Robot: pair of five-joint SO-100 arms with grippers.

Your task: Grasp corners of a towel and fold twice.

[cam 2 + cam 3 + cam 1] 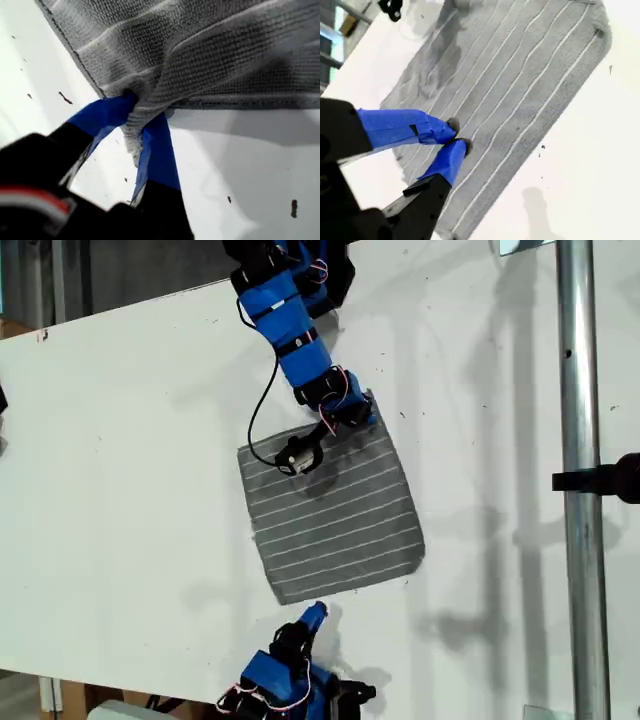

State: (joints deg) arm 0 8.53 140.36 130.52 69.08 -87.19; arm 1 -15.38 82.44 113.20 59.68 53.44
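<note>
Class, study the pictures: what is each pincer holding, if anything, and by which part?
My first pincer pinches the towel by one corner. My second pincer holds nothing.

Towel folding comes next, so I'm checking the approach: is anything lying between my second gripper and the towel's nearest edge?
Nothing visible. Only bare white table separates my second gripper from the towel. My first gripper pinches a corner on the far side, clear of that path.
</note>
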